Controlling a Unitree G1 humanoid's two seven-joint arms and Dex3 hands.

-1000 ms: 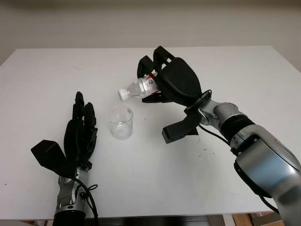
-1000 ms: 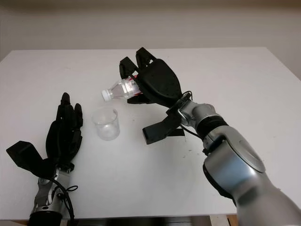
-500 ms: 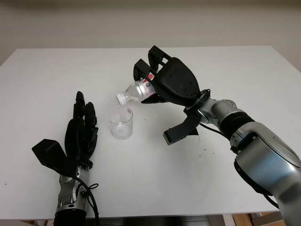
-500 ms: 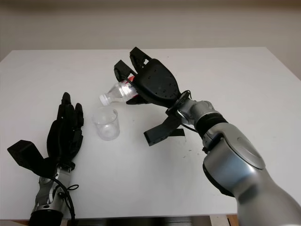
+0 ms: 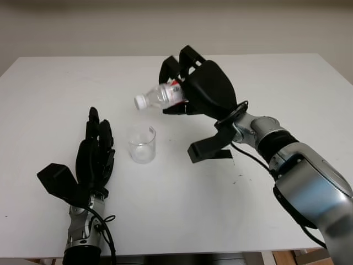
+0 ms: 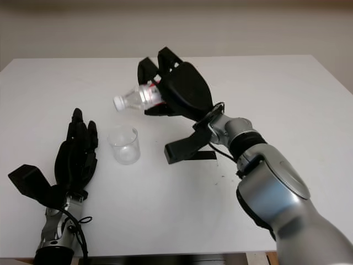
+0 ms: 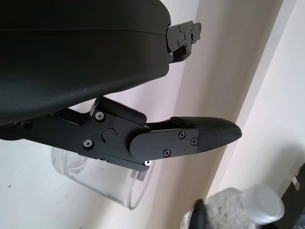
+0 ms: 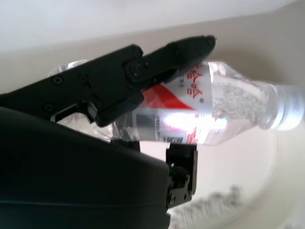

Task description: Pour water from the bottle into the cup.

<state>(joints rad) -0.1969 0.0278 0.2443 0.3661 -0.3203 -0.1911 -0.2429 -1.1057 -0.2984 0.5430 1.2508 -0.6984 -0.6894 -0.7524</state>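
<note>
Since the right hand (image 5: 207, 88) grips the bottle (image 5: 162, 96) on its side w/ the white cap (image 5: 141, 101) aimed left, above and just behind the cup (image 5: 142, 144), it's likely being drawn back after a pouring motion. Cup stands upright on the table (image 5: 55, 83) btwn both hands; left hand (image 5: 95, 157) is open beside it, idle.

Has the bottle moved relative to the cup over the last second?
Yes. The bottle, held in the right hand, has lifted up and away from the cup, which stayed put.
</note>
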